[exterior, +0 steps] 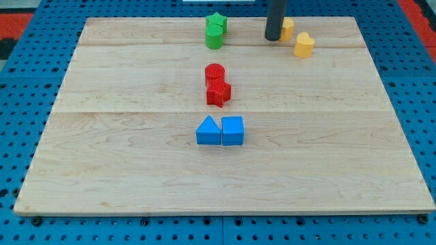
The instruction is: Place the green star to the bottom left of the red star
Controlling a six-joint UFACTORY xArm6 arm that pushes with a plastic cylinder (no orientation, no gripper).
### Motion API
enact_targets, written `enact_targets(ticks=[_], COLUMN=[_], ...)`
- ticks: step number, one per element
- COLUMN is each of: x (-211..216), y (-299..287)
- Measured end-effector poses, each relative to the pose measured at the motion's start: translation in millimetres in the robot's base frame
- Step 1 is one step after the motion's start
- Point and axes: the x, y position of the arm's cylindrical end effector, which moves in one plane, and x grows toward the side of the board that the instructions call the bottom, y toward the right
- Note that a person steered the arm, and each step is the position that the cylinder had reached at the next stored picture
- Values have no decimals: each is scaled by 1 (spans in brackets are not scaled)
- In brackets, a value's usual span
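The green star (218,22) sits near the view's top, just above and touching a green cylinder (214,38). The red star (219,92) lies near the board's middle, touching a red cylinder (214,73) just above it. My tip (273,38) is at the view's top, to the right of the green star and apart from it, right beside a yellow block (288,28).
A yellow heart-like block (304,45) lies right of my tip. A blue triangle (208,131) and a blue cube (232,131) sit side by side below the red star. The wooden board (102,156) lies on a blue pegboard.
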Motion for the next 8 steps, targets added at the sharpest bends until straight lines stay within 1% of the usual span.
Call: enact_targets(ticks=[1, 2, 3, 4, 6, 7, 8], x=[12, -35, -50, -4, 18, 22, 0], y=[-36, -35, -96, -164, -135, -95, -97])
